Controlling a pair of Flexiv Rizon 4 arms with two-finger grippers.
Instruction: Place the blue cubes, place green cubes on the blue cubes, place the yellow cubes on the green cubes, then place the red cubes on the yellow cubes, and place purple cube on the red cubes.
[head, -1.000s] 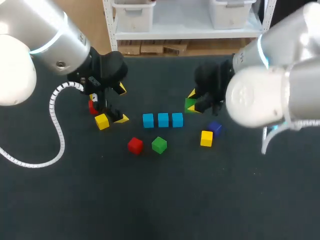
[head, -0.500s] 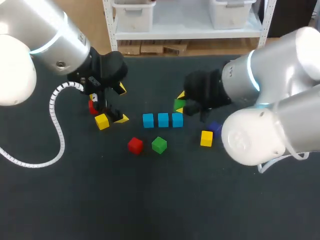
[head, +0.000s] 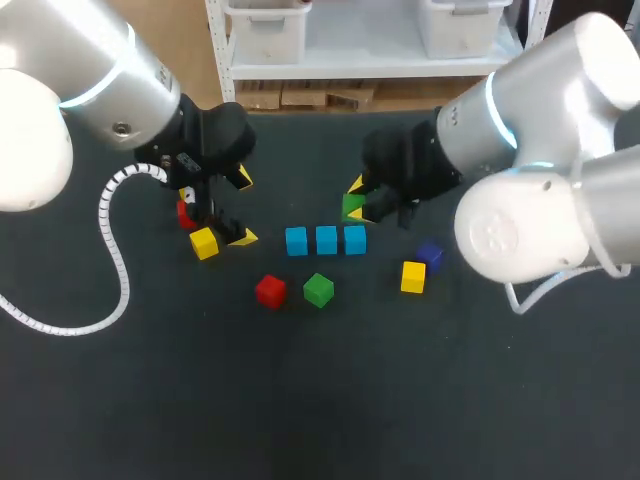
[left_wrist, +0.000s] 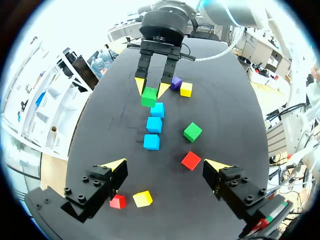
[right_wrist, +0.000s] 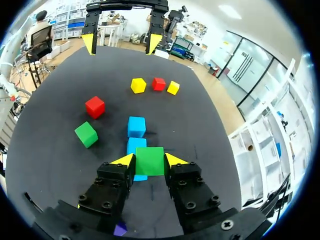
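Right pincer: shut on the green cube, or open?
Shut: both yellow tips of the right pincer press opposite sides of the green cube.

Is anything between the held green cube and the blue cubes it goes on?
Nothing visible. The right gripper holds the green cube by the end of the blue cubes, whose tops are bare.

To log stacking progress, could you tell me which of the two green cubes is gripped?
The small green cube clamped between the yellow tips of the right end effector; the other green cube lies free beside a small red cube.
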